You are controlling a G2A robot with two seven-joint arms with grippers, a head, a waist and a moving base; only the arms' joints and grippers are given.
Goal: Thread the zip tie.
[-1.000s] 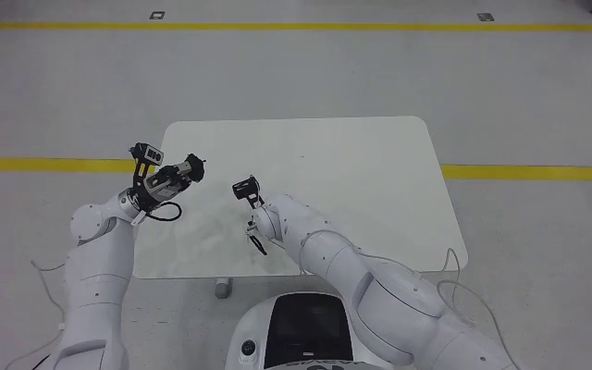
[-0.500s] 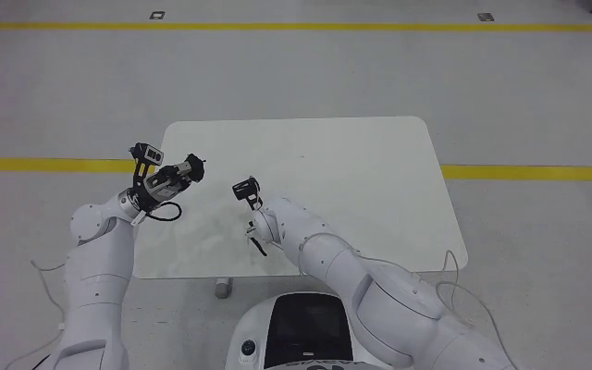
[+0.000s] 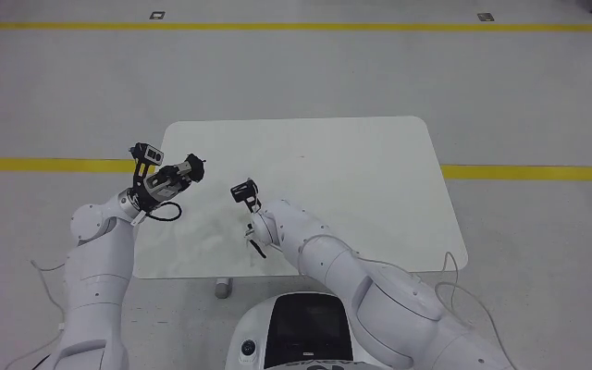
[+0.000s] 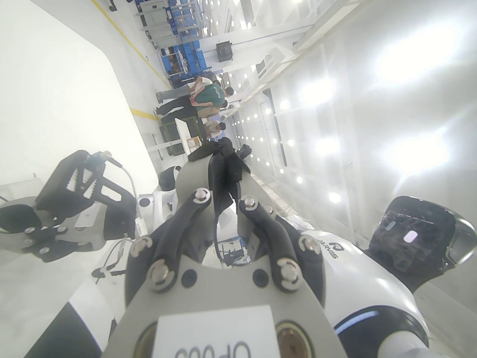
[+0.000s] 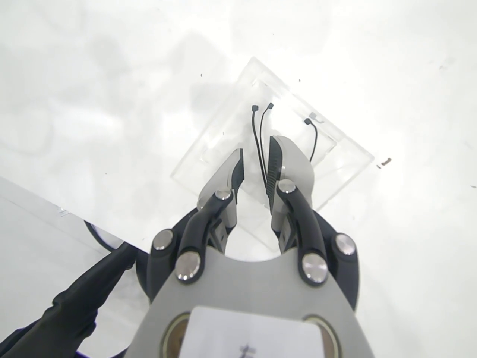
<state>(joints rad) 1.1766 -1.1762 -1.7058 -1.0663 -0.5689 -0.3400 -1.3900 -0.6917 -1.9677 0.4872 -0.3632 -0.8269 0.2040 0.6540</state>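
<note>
The left arm (image 3: pixel 97 231) is bent at the elbow, and the left tool (image 4: pixel 225 158) is raised with its fingers closed together. The right arm (image 3: pixel 314 245) is folded inward. The right tool (image 5: pixel 257 152) points down at a slant, fingers parted by a narrow gap.

Floor (image 3: pixel 305 79) was pale grey, crossed by two yellow lines (image 3: pixel 277 26); table (image 3: pixel 370 176) was white, round-cornered; blue shelving (image 4: pixel 182 24) stood behind.

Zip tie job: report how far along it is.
Done: nothing threaded; three zip ties lie loose in the clear tray. In hand: the open right gripper hangs over two of them, neither gripped. The left gripper is shut, raised apart from the tray. Left: pick one, thread tail through head.
</note>
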